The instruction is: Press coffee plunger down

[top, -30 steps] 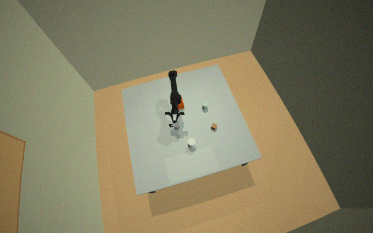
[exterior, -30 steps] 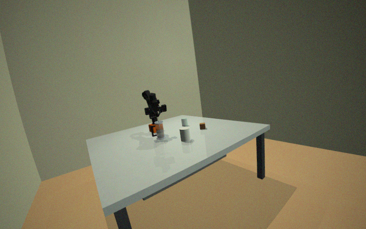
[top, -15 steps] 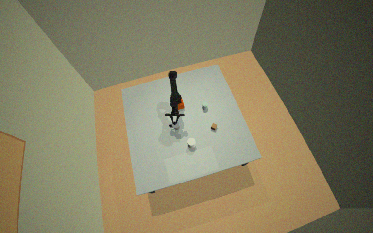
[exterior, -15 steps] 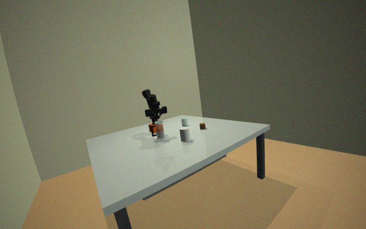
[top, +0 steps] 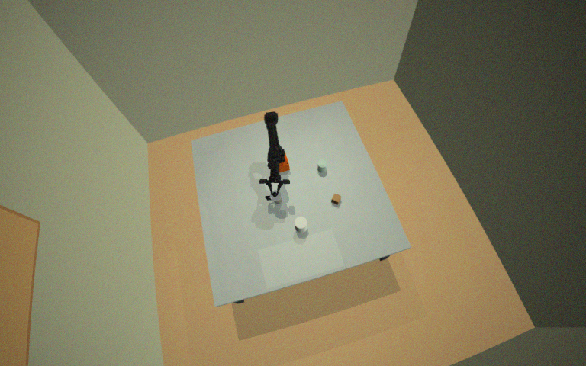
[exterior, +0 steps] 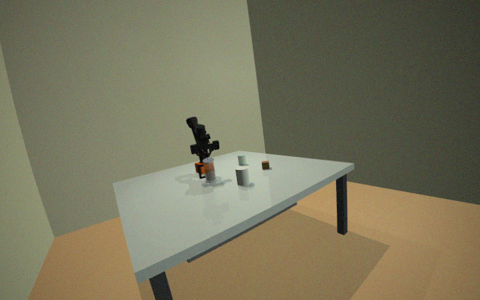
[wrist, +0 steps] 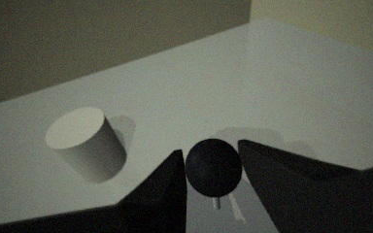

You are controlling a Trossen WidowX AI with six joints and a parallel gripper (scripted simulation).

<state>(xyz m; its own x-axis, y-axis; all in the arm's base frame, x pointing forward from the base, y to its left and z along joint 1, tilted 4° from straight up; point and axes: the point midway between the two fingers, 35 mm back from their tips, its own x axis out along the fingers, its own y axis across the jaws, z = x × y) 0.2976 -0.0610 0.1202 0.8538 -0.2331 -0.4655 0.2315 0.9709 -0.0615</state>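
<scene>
the end effector (wrist: 213, 167) is clamped on the black plunger knob (wrist: 214, 167), one dark finger (wrist: 162, 194) on each side of it, with a short bit of rod showing below. the coffee press (exterior: 209, 171) stands upright on the desk (exterior: 183, 215), near its middle just in front of the arm's orange base (exterior: 199, 167). a white cylinder (exterior: 242, 175) stands near it, a pale cup (exterior: 242, 159) and brown cube (exterior: 265, 165) farther off.

On the pale grey desk (top: 368, 235) stand one clear glass coffee press (exterior: 210, 171), two plain cylinders, one white (top: 301, 223) and one smaller pale green (top: 322, 165), one small brown cube (top: 336, 198), and one black arm (top: 272, 140)
</scene>
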